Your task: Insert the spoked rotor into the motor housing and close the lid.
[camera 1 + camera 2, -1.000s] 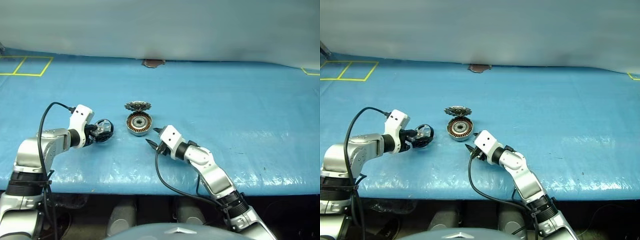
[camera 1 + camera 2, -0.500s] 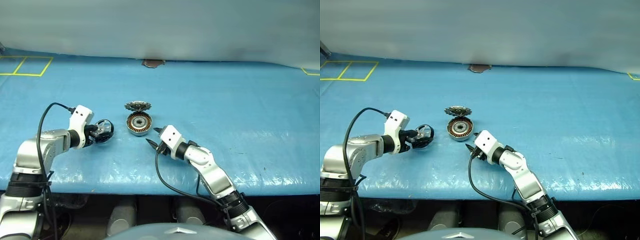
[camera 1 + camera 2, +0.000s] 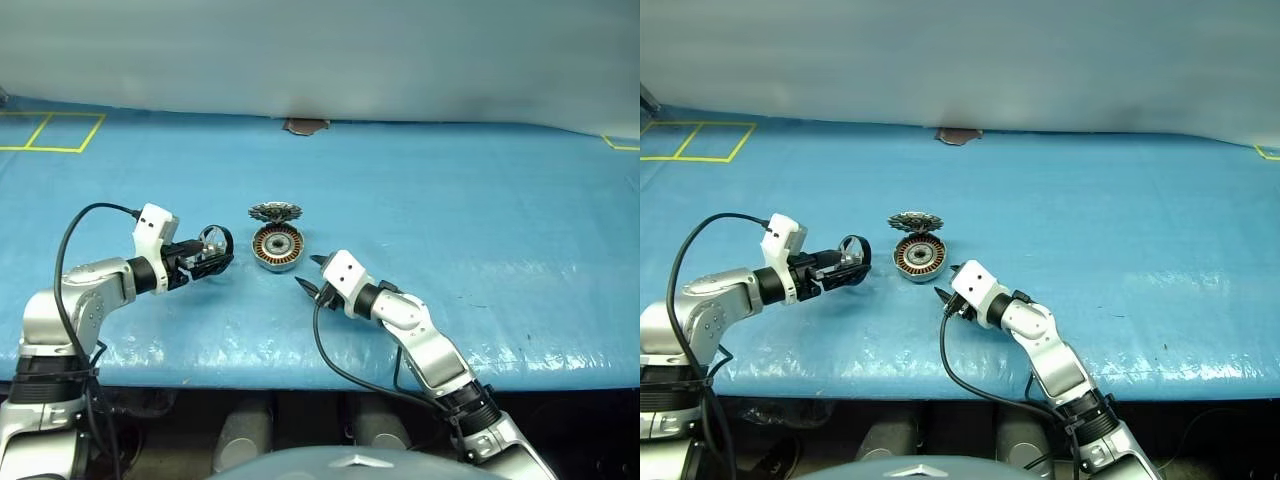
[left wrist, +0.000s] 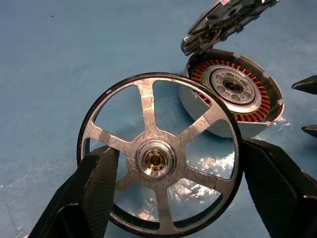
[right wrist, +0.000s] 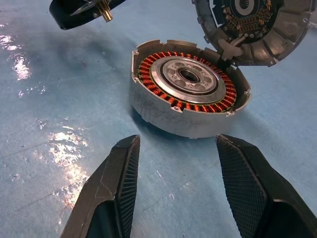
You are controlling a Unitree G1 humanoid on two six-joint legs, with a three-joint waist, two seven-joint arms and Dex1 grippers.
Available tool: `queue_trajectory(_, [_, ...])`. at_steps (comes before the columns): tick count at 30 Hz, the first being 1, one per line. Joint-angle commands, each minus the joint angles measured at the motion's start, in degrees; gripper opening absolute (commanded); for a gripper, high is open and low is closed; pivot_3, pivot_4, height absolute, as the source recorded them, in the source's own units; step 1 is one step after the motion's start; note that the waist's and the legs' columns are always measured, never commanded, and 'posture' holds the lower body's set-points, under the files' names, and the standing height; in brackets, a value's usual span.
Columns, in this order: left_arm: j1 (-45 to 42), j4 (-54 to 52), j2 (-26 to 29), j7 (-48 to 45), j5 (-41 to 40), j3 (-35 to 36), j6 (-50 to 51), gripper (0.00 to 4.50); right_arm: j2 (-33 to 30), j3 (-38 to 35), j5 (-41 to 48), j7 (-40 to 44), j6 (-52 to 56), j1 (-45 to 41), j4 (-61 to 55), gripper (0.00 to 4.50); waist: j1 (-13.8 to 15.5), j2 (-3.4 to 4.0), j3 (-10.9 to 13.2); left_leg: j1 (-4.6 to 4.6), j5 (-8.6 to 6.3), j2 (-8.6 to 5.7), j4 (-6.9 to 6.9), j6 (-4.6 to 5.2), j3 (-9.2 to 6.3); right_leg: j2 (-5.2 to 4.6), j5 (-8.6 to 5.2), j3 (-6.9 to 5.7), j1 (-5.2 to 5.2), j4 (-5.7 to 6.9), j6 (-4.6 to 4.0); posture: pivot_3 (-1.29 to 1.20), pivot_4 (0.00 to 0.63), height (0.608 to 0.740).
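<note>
Honestly, the right tool (image 5: 176, 191) sits nearest, jaws apart and empty, just short of the motor housing (image 3: 276, 246). Left of the housing, the left tool (image 4: 171, 191) pinches the spoked rotor (image 4: 159, 157) by its thin rim, clear of the tabletop (image 3: 480, 220). It could tilt or slip. Farthest, the lid (image 3: 275, 211) stands propped open and might snag.

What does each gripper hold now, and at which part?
The left gripper holds the spoked rotor by opposite sides of its rim. The right gripper holds nothing.
</note>
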Motion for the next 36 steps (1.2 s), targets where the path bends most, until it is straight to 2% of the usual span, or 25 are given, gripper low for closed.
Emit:
queue_trajectory(1, [-0.2,-1.4,0.2,-0.4,-1.5,1.8,-0.1,3.70,0.5,-0.4,0.0,-0.5,-1.0,-0.6,-1.4,2.58,0.0,0.00,0.0,0.00,0.00,0.00,0.00,0.00,0.00,0.00,0.00,0.00,0.00,0.00,0.00,0.00,0.150,0.740])
queue_trajectory(8, [-1.2,0.4,2.5,0.4,1.1,-0.5,-0.4,3.70,0.8,-0.4,0.0,-1.2,-1.3,-0.3,-1.2,2.58,0.0,0.00,0.0,0.00,0.00,0.00,0.00,0.00,0.00,0.01,0.00,0.00,0.00,0.01,0.00,0.00,0.150,0.740])
queue_trajectory(11, [-1.0,0.9,3.3,0.5,3.0,-1.6,-1.0,4.49,0.8,-0.4,0.0,-1.3,-1.4,-0.3,-1.2,2.58,0.0,0.00,0.0,0.00,0.00,0.00,0.00,0.00,0.00,0.01,0.00,0.00,0.00,0.00,0.00,0.00,0.150,0.740])
queue_trajectory(21, [-0.3,-0.9,1.1,-0.2,-1.2,2.4,0.2,4.49,0.7,0.1,-0.2,-1.0,-1.5,-0.7,-0.6,2.58,0.0,0.00,0.0,0.00,0.00,0.01,0.00,0.00,0.00,0.01,0.00,0.00,0.00,0.01,0.00,0.00,0.150,0.740])
queue_trajectory(30, [-2.5,1.5,1.0,3.0,0.1,2.5,1.0,4.49,0.7,0.1,-0.3,-1.1,-1.8,-0.8,-0.3,2.58,0.0,0.00,0.0,0.00,0.00,0.01,0.00,0.00,0.00,0.01,0.00,0.00,0.00,0.01,0.00,0.00,0.150,0.740])
queue_trajectory(33, [-3.4,1.9,1.0,2.6,-0.2,1.9,1.3,3.89,0.7,0.2,-0.4,-1.2,-1.9,-0.9,-0.2,2.58,0.0,0.00,0.0,0.00,0.00,0.00,0.01,0.00,0.00,0.01,0.01,0.00,0.01,0.01,0.01,0.00,0.150,0.740])
queue_trajectory(36, [-4.0,2.1,1.0,2.6,0.3,1.0,1.1,2.88,0.8,0.2,-0.4,-1.3,-1.9,-1.0,-0.1,2.58,0.0,0.00,0.0,0.01,0.00,0.00,0.00,0.00,0.00,0.01,0.01,0.00,0.01,0.01,0.01,0.00,0.150,0.740])
